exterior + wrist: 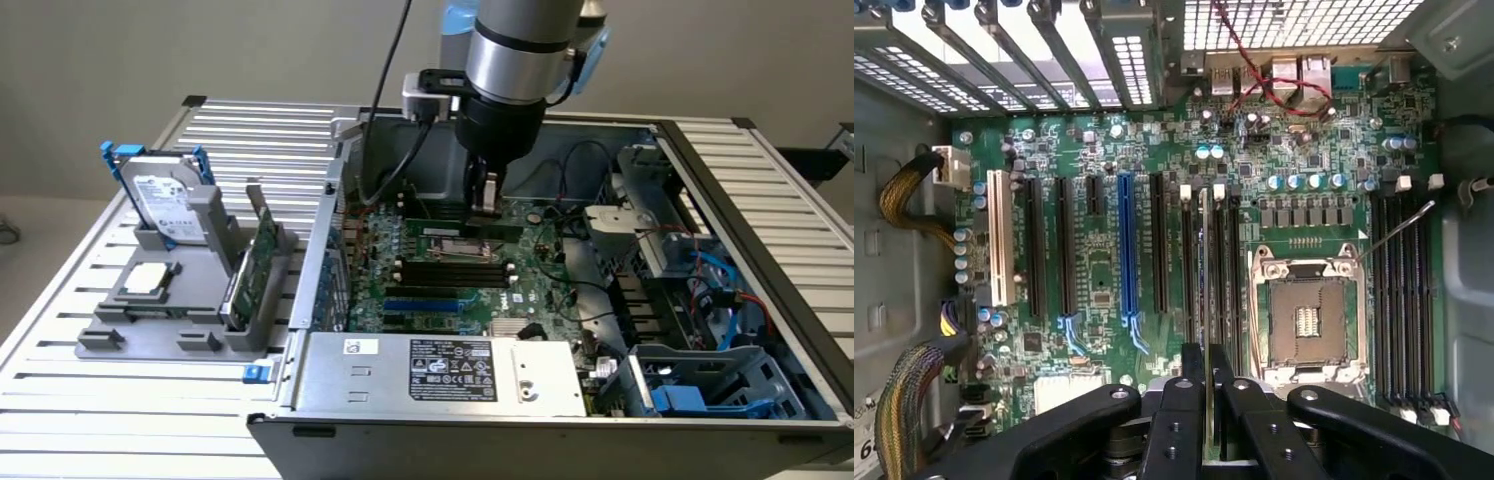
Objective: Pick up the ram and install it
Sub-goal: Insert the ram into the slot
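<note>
The ram (1206,270) is a thin green stick seen edge-on in the wrist view. It hangs above the memory slots (1189,270) with white latches, just beside the CPU socket (1309,320). My gripper (1208,362) is shut on it, its black fingers (1179,400) pinching the stick from both sides. In the exterior view the gripper (489,205) reaches down inside the open computer case, and the ram (447,223) is held in the air above the board. It is not yet seated.
A grey tray on the exterior view's left holds a silver hard drive with blue handles (167,200), a wider green card (260,265) and a chip (147,280). The power supply (441,370), case walls and loose cables (587,165) crowd the motherboard.
</note>
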Motion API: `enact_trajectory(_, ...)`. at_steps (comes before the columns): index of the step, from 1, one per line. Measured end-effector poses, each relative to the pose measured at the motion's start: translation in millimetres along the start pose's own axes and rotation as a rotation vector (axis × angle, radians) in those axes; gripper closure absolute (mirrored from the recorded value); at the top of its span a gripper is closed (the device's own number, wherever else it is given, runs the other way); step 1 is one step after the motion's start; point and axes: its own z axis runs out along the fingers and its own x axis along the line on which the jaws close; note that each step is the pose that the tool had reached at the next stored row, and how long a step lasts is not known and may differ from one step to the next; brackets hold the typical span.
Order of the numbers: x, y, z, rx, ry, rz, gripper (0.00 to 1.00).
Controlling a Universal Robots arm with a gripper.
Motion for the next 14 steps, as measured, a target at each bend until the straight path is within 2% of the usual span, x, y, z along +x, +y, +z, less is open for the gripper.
enact_trajectory(14,1.8,-0.2,25.5,0.0004,0.0035,-0.049,0.86)
